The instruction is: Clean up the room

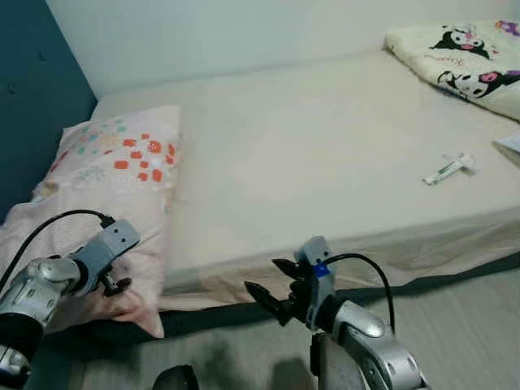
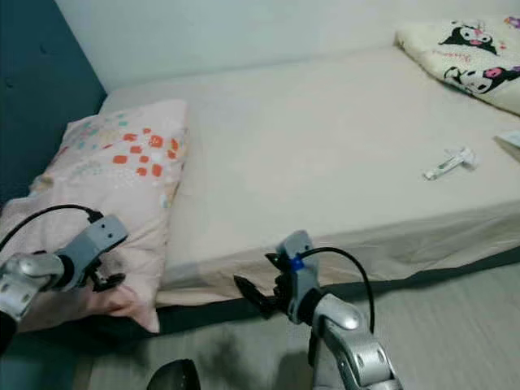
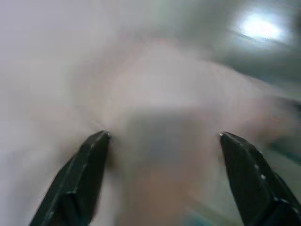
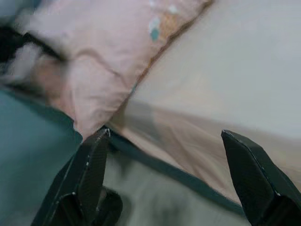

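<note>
The left wrist view is blurred to pink haze. The cartoon blanket (image 1: 467, 50) and a paper (image 1: 510, 144) run off the right edge.

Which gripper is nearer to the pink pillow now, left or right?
Left. The left gripper is right at the pink pillow, over its lower corner. The right gripper is apart from it, open, in front of the bed edge.
</note>
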Tool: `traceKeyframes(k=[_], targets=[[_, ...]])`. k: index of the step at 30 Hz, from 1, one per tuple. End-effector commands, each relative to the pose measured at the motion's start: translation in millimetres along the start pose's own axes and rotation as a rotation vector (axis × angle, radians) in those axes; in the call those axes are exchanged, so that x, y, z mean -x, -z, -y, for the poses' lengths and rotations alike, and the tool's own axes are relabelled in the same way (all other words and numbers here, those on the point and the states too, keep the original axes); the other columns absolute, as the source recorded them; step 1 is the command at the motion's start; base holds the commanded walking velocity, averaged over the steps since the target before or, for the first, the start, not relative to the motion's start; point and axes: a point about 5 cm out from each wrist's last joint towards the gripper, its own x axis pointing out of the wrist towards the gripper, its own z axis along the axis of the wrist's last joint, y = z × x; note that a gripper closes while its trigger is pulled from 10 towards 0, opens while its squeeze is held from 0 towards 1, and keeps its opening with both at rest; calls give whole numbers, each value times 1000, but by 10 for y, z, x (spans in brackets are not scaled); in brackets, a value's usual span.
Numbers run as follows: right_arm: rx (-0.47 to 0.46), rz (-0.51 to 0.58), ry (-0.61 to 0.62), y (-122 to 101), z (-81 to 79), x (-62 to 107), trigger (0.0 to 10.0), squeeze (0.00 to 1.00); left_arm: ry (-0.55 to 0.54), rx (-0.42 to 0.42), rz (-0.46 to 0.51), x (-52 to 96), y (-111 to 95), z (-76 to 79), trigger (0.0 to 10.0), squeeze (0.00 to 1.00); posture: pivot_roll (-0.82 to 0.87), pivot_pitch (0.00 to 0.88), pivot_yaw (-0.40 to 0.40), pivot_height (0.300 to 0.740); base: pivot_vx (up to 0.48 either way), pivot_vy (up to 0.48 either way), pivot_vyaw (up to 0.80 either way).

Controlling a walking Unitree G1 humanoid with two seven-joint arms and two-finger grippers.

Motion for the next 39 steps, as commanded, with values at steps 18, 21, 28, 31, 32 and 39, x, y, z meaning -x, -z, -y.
traceKeyframes(k=[18, 21, 28, 31, 32, 39], targets=[[-17, -60, 24, 98, -27, 88, 10000, 0, 357, -233, -236, 354, 275, 259, 10000, 0, -117, 204, 61, 561, 0, 0, 0], [-17, -41, 53, 45, -20, 126, 10000, 0, 239, -194, -328, 42, 396, 300, 10000, 0, -127, 228, 57, 561, 0, 0, 0], [-19, -23, 56, -24, -86, 225, 10000, 0, 161, -132, -416, -197, 517, 380, 10000, 0, -158, 280, 50, 561, 0, 0, 0], [-18, -21, 48, -45, -112, 247, 10000, 0, 108, -140, -426, -220, 520, 319, 10000, 0, -162, 292, 46, 561, 0, 0, 0], [-17, -22, 43, -58, -133, 268, 10000, 0, -1, -158, -419, -228, 478, 181, 10000, 0, -160, 311, 37, 561, 0, 0, 0], [-8, -25, 33, -105, -160, 277, 10000, 0, -483, -233, -264, -133, -1, -468, 10000, 0, -154, 323, 27, 561, 0, 0, 0]])
